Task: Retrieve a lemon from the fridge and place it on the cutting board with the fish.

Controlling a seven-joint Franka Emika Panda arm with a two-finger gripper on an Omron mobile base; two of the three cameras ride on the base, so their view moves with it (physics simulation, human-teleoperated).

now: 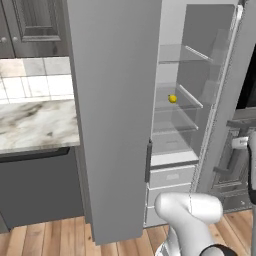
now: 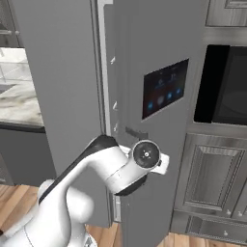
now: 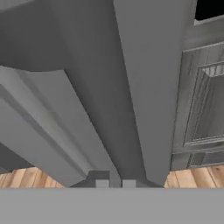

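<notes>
The fridge (image 1: 115,120) has its left door closed and its right door (image 2: 154,58) swung open. The lemon (image 1: 172,98), small and yellow, sits on a middle glass shelf inside. My arm reaches around the open door, with its wrist (image 2: 145,154) against the door's outer face. In the hand view my gripper (image 3: 115,183) is slightly open, its tips right at the lower end of the door's long grey handle (image 3: 65,127). I cannot tell whether the tips pinch it. The cutting board and the fish are out of view.
A marble counter (image 1: 35,125) lies left of the fridge under dark cabinets. A dark built-in oven (image 2: 224,87) and panelled cabinet doors (image 2: 212,178) stand right of the open door. Pale drawers (image 1: 170,177) fill the fridge's bottom. The floor is wood.
</notes>
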